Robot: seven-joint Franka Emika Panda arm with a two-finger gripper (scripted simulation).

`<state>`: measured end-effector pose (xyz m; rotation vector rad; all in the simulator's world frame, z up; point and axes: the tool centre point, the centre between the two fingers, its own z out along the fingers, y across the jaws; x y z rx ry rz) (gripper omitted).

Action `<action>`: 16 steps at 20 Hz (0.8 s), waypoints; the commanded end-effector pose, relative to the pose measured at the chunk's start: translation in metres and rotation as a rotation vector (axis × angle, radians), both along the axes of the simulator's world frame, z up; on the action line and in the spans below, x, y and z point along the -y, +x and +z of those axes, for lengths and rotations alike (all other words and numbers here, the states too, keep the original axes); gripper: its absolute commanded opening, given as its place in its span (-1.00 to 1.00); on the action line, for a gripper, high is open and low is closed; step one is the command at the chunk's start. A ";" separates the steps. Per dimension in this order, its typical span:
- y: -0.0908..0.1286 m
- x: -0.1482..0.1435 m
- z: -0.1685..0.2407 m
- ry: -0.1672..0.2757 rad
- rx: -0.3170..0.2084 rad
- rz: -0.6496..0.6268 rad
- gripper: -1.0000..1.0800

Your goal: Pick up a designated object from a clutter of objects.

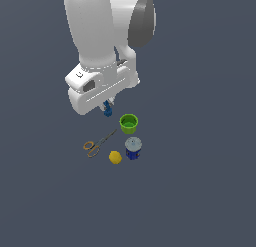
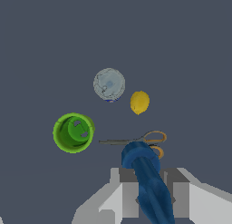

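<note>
The small blue piece (image 1: pixel 107 111) hangs just below my gripper (image 1: pixel 108 107), above the floor and behind the clutter in the exterior view. In the wrist view the blue piece (image 2: pixel 147 182) stands between my two grey fingers (image 2: pixel 129 196), which are shut on it; my gripper (image 2: pixel 152 198) holds it lifted. Below lie the green cup (image 1: pixel 128 123), the orange-handled scissors (image 1: pixel 97 144), the yellow fruit (image 1: pixel 115 157) and the blue silver-topped can (image 1: pixel 133 148). The wrist view shows the cup (image 2: pixel 73 132), can (image 2: pixel 109 84), fruit (image 2: pixel 139 102) and scissors (image 2: pixel 140 139) from above.
The dark grey floor (image 1: pixel 200 191) spreads on all sides of the small cluster. The white arm (image 1: pixel 102 51) rises above the gripper at the back of the exterior view.
</note>
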<state>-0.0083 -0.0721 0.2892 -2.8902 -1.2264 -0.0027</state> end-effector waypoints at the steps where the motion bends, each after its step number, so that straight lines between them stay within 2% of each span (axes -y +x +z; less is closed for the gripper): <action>1: -0.006 0.012 0.027 0.001 0.000 0.000 -1.00; 9: -0.020 0.050 0.108 0.000 0.000 0.000 -1.00; 16: -0.026 0.073 0.155 -0.001 -0.001 0.000 -1.00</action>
